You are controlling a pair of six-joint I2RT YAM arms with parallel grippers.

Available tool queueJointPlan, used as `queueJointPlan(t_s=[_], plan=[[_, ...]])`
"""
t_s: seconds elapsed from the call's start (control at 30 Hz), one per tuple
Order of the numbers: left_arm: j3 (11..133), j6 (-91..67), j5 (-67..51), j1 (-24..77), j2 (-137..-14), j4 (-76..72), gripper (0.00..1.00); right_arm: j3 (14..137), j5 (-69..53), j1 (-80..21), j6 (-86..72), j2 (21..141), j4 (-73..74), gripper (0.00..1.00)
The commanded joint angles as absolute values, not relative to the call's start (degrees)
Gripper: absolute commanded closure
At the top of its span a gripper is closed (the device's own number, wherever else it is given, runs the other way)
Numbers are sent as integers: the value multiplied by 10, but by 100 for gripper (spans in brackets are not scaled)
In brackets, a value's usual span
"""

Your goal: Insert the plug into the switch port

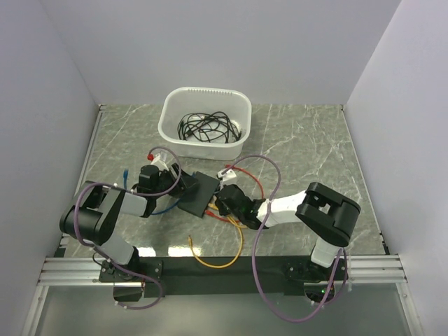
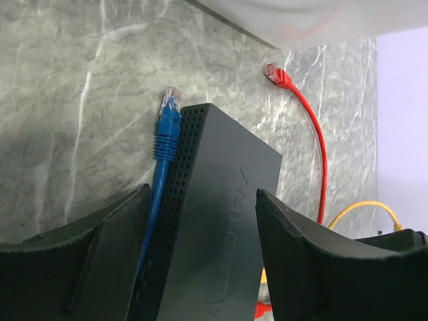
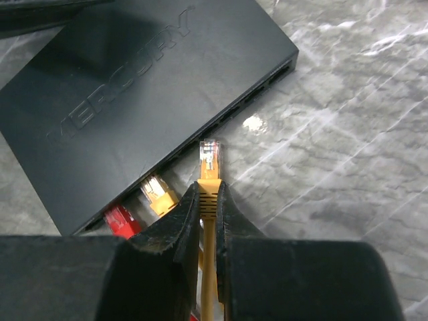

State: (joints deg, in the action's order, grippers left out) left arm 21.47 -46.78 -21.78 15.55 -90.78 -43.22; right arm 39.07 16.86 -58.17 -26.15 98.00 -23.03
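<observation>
The matte-black switch [image 1: 198, 192] lies mid-table, its port row facing my right arm. My left gripper [image 1: 180, 186] straddles its far end; in the left wrist view both fingers [image 2: 114, 247] stand open around the switch [image 2: 214, 221], with a blue cable [image 2: 159, 180] lying at the left side. My right gripper [image 3: 208, 195] is shut on a yellow plug [image 3: 210, 164]. The plug's clear tip sits just outside the port row of the switch [image 3: 147, 87], at an angle to the ports. A yellow plug [image 3: 155, 194] and a red plug [image 3: 120, 217] sit in ports to the left.
A white tub [image 1: 205, 122] with black cables stands behind the switch. A loose red plug [image 2: 277, 75] and its cable lie beyond the switch. A yellow cable [image 1: 217, 260] loops near the front edge. Walls enclose the table on three sides.
</observation>
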Motion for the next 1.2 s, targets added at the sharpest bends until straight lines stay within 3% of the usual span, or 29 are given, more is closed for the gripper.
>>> queueJointPlan(t_s=[0.0,1.17], plan=[[231,-437,-251,155,-909,-467,31,381,161,-600,-278,990,-221,100],[250,-403,-245,161,-940,-431,35,438,246,-647,-260,983,-171,100]])
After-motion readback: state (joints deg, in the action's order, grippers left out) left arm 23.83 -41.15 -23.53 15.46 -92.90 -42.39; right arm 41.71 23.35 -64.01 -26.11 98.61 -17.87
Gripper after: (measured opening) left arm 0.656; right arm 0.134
